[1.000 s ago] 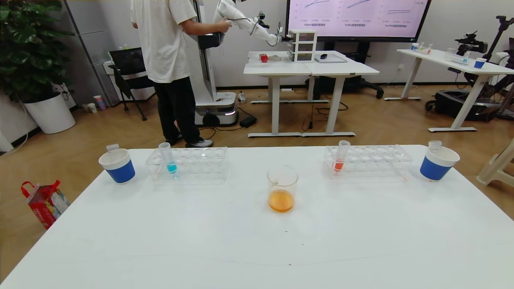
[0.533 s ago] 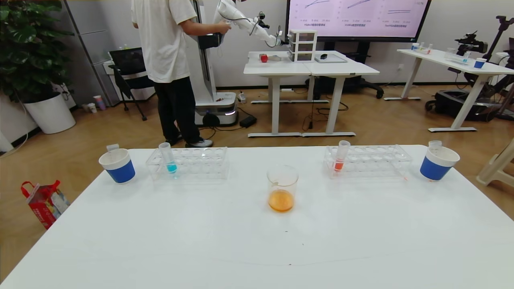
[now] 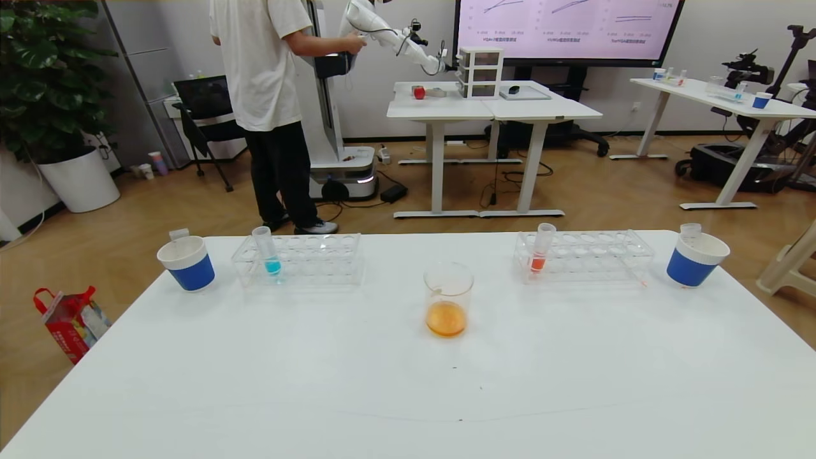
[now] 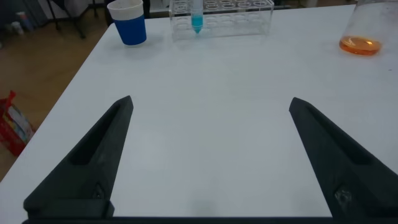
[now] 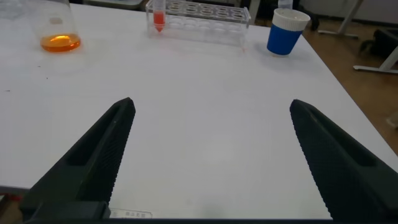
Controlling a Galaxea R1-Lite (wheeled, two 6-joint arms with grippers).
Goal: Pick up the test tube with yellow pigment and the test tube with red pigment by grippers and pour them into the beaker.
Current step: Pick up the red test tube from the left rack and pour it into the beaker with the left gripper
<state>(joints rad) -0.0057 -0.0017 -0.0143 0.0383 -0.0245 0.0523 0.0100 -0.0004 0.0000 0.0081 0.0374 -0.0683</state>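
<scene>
Orange liquid is already seen in the clear glass beaker [image 3: 448,299] mid-counter, while the slim clear red-liquid tube [image 5: 158,16] is stood upright far ahead of the wide-open right gripper [image 5: 211,155], nearer than the wide-open left gripper [image 4: 211,155].

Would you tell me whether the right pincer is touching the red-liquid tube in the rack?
Apart. In the right wrist view, the open right pincer hovers over bare table, with the red-liquid tube standing far beyond it in its rack.

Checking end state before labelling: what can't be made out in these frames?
- Tube in left cup, head view: only its rim shows, the cup wall hides its contents.
- Tube in right cup: the same.
- Beaker, left wrist view: cut off by the edge.
- Both grippers: outside the head view.
</scene>
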